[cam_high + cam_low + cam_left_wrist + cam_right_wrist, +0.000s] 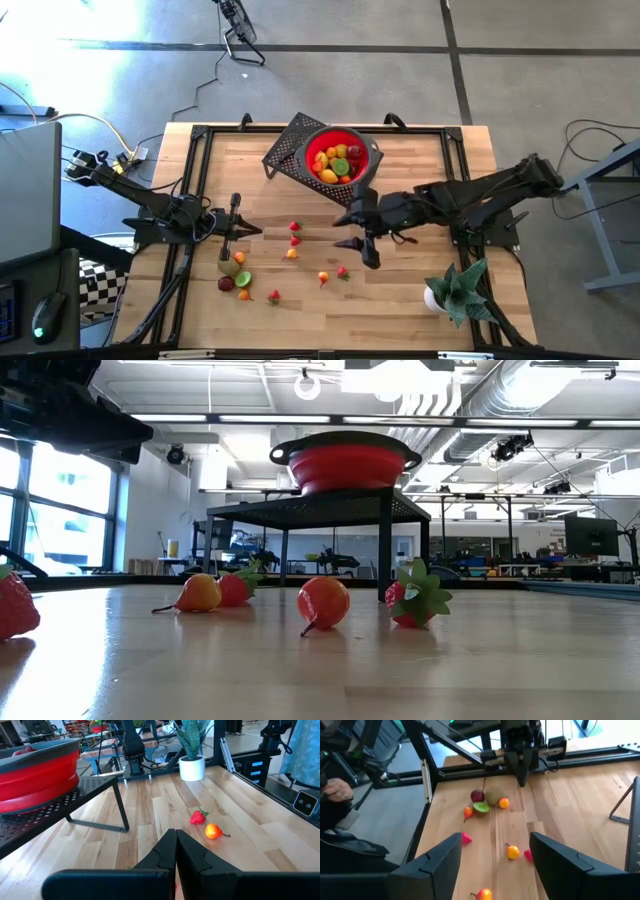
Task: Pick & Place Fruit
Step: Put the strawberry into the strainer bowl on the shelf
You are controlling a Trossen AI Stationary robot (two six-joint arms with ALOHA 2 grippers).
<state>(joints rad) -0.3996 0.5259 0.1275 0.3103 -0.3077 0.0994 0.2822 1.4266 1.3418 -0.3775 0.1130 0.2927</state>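
Pale wooden boards make up the table (pixel 400 310), framed by black rails. From above, a red bowl (pixel 342 155) full of fruit sits on a black perforated stand (pixel 290 150) at the far middle. More fruit (pixel 292 240) is strewn loosely over the near-left half of the boards, with a tight cluster near the left gripper (pixel 236 229), whose fingers are pressed together and point toward the table's middle. The right gripper (pixel 358 230) hangs just beside the stand with its fingers spread apart, holding nothing. A spiky green plant (pixel 458 290) in a white pot stands at the near right corner, well apart from the fruit.

At table height, an orange fruit (pixel 324 601) lies with its stem trailing toward the left of the picture, a strawberry (pixel 412 600) shows its leafy cap toward the camera, and a smaller orange one (pixel 199 593) rests farther left. Behind them the stand's legs rise with the bowl on top.

Past the left wrist's closed fingers (pixel 175 855), a strawberry and an orange fruit lie just beside each other on open boards, the stand's leg to one side and the potted plant beyond.

Between the right wrist's parted fingers (pixel 440 865), several fruits are scattered along the planks, a green, brown and dark red cluster lying at the tip of the other arm's gripper. A person's hand (pixel 335 787) shows beyond the table's edge.
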